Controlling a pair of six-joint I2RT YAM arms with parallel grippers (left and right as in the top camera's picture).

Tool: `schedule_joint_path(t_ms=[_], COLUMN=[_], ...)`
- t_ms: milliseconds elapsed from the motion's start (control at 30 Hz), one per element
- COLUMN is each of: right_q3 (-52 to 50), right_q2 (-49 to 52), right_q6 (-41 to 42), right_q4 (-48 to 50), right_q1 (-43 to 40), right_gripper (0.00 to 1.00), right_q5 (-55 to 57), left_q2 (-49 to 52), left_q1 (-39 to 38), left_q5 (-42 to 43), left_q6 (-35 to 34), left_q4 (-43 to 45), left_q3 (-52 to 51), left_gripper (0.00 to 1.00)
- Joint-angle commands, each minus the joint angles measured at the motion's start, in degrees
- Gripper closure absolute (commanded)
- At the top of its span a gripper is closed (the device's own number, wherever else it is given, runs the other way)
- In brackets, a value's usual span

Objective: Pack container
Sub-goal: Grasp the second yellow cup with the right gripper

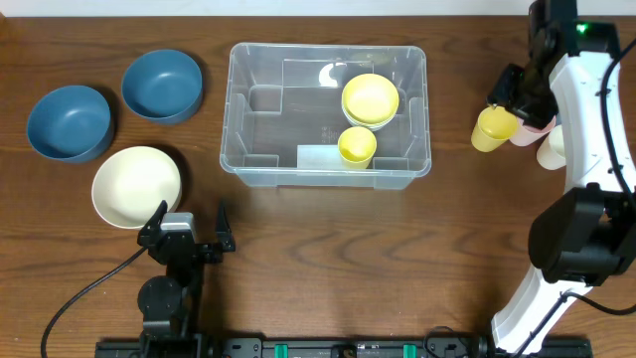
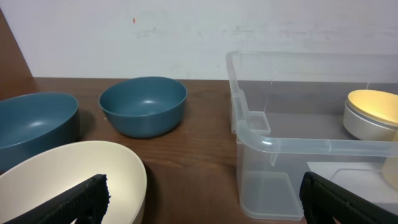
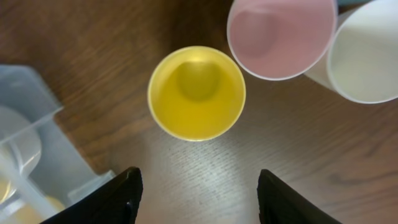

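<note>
The container sits mid-bench, upright, holding a yellow bowl and, at its 6 o'clock, a packed yellow cup. At the container's 3 o'clock, the right end effector hangs released, fingers spread, over a loose yellow cup, which stands beside a pink cup and a white cup. At the container's 7 o'clock, the left end effector is released and empty, just beside a cream bowl. Two blue bowls lie at 9 o'clock.
</note>
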Motion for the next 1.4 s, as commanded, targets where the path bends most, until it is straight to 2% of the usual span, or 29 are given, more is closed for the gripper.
schedule_joint_path(t_ms=[0,267,400,500,700,733,1000,1233,1367], right_q3=[-4.81,-13.92,-17.77,-20.28,-23.26,-23.26,-21.99,-18.62,-15.26], right_q2=[0.11,0.11,0.13,0.11,0.13,0.13,-3.1,-17.27,-26.14], right_q6=[4.72,7.43,7.41,7.39,7.28,6.75,0.28,-8.57,-10.47], right_q4=[3.45,12.37,16.44,19.34,22.53,22.45,17.99,12.13,10.45], right_q1=[-1.05,-3.08,-3.65,-3.65,-3.61,-3.58,-3.06,-0.11,3.63], right_gripper=[0.41,0.45,0.51,0.63,0.96,0.99,0.99,0.99,0.99], right_q5=[-0.37,-0.2,-0.39,-0.44,-0.72,-0.87,-4.96,-6.25,-6.25], left_q2=[-0.07,-0.07,-0.07,-0.07,-0.07,-0.07,-0.07,-0.07,-0.07], left_q1=[0.33,0.33,0.33,0.33,0.33,0.33,0.33,0.33,0.33], left_q5=[0.17,0.17,0.17,0.17,0.17,0.2,0.17,0.17,0.17], left_q6=[0.76,0.76,0.76,0.76,0.76,0.76,0.76,0.76,0.76], left_q4=[-1.92,-1.92,-1.92,-1.92,-1.92,-1.92,-1.92,-1.92,-1.92], left_q3=[-0.98,-0.98,-0.98,-0.98,-0.98,-0.98,-0.98,-0.98,-0.98], left_gripper=[0.02,0.02,0.02,0.02,0.02,0.02,0.02,0.02,0.02])
